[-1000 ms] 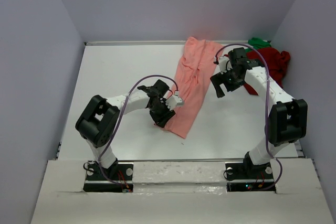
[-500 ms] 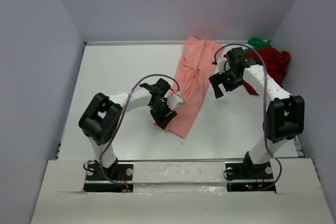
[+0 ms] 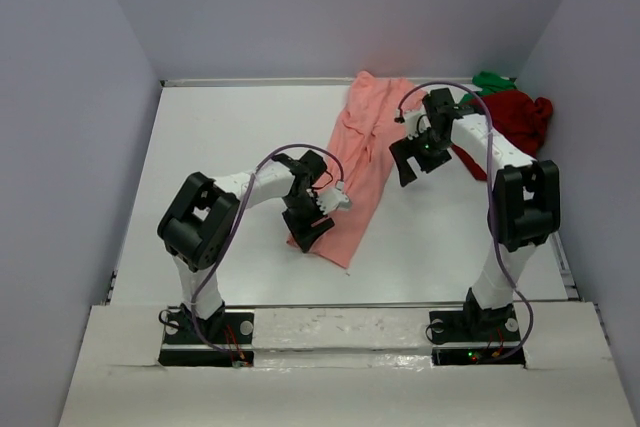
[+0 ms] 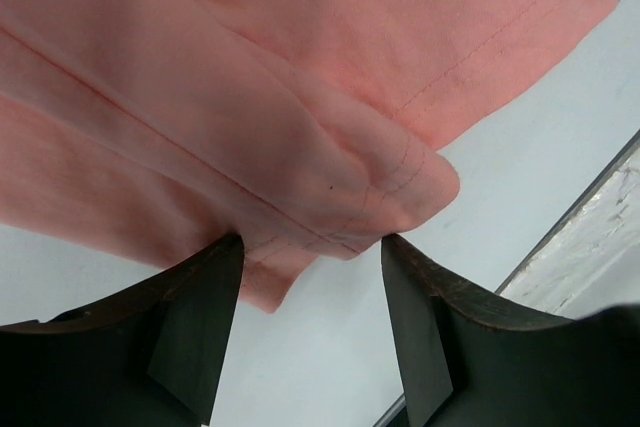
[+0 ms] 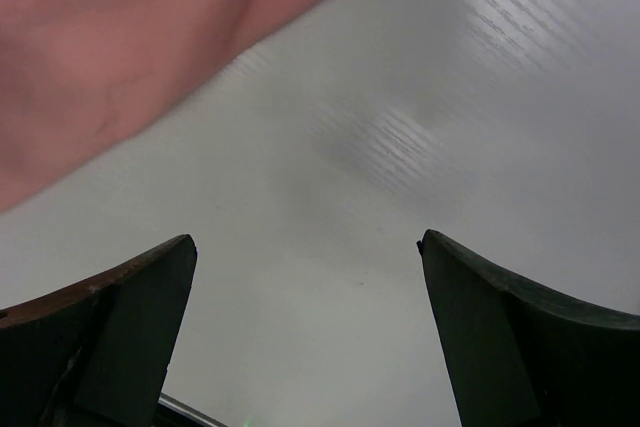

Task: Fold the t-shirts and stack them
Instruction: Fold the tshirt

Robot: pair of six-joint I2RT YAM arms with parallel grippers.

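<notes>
Item, left gripper (image 3: 309, 227): you had widened its jaws over the last second. They stood well parted astride the near hem of the salmon-pink t-shirt (image 3: 362, 162), with the cloth lying slack between the tips and no pinch evident. This read as an opening to grasp the hem, so the next fold was yet to be taken. Item, right gripper (image 3: 405, 159): you had carried it sideways in the same second. It hung with jaws fully spread and nothing in them, just beside the shirt's right edge, so a fresh grasp there looked likely. Item, remaining stock: the dark red t-shirt (image 3: 515, 117) lay crumpled behind the right gripper, and the green t-shirt (image 3: 492, 79) lay beyond that again. Both were unfolded, and no stack had been begun. Item, views: the overhead view alone showed you the whole long strip of pink shirt on the table (image 3: 230, 137) and both waiting shirts. The left wrist view alone showed the hem doubled over, its stitching between the fingertips (image 4: 225, 267). The right wrist view showed bare table between the jaws and pink cloth ahead to the left.
</notes>
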